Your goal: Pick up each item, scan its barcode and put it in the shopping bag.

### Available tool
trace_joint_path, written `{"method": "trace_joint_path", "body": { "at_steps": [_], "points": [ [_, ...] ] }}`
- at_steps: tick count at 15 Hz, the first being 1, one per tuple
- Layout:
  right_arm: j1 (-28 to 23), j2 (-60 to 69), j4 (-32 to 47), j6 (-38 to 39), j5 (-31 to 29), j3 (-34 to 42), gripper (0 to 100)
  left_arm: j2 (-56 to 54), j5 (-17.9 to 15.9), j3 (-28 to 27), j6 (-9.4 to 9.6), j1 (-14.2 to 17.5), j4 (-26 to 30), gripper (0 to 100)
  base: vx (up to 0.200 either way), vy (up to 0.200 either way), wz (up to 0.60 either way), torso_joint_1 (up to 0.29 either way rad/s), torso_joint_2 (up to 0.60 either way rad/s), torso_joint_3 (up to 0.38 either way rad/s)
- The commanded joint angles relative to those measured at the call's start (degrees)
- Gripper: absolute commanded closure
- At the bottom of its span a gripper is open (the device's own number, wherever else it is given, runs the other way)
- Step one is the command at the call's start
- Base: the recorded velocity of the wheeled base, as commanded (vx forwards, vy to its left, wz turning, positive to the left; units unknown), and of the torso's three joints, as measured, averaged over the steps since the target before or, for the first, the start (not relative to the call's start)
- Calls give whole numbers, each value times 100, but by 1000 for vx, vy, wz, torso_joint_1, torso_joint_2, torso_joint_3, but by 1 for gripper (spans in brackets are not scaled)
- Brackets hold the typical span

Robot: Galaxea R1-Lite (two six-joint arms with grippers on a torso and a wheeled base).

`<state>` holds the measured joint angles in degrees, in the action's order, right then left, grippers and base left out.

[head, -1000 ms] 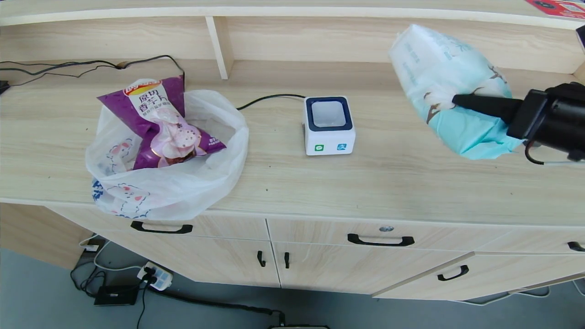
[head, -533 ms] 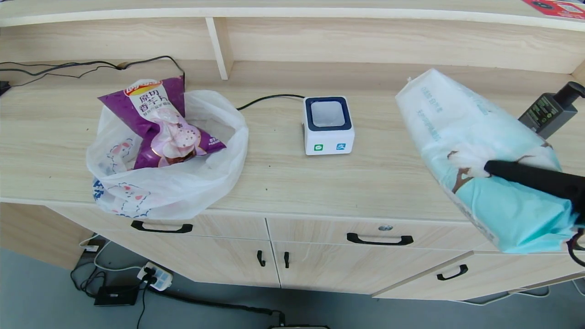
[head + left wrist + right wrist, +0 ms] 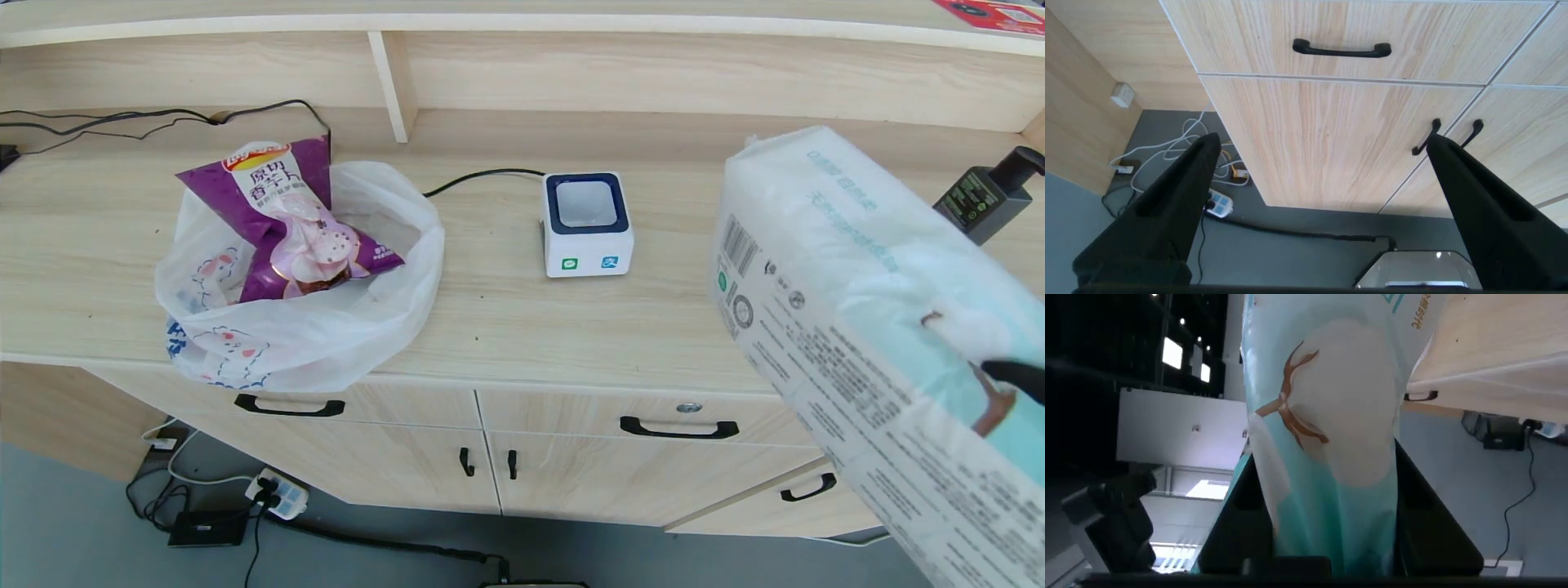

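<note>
Right gripper [image 3: 1327, 514] fingers clamped on tissue pack [image 3: 824, 310]; soft pack could slip. Barcode [image 3: 737, 242] not facing scanner [image 3: 587, 214], so scan may miss. Left gripper [image 3: 1323, 212] fingers apart, empty.

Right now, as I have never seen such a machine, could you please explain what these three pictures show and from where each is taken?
It is a two-armed robot at a wooden counter. One camera on its head looks down: a white shopping bag already holds a purple chip bag, and a small barcode scanner stands mid-counter, with a dark pump bottle far right. The other two cameras sit on the wrists. The right gripper is shut on a soft tissue pack, raised, its barcode showing. The left gripper hangs open and empty before the cabinet doors.
</note>
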<state>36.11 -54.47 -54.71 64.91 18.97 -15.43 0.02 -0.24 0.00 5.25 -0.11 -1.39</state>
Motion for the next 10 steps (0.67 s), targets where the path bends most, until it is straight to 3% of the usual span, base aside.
{"method": "trace_joint_path", "body": {
  "at_steps": [1, 4, 6, 10],
  "points": [
    [406, 191, -954, 399, 19, 963, 100, 6, -2, 0, 2, 2, -2, 0, 0, 0, 0, 0, 0, 0],
    [406, 534, -1112, 1410, 28, 761, 100, 6, -2, 0, 20, 2, -2, 0, 0, 0, 0, 0, 0, 0],
    [441, 604, -1121, 1559, 37, 700, 100, 6, -2, 0, 20, 2, -2, 0, 0, 0, 0, 0, 0, 0],
    [1329, 1052, -1129, 1647, 37, 541, 100, 6, -2, 0, 28, -7, -2, 0, 0, 0, 0, 0, 0, 0]
  ]
}}
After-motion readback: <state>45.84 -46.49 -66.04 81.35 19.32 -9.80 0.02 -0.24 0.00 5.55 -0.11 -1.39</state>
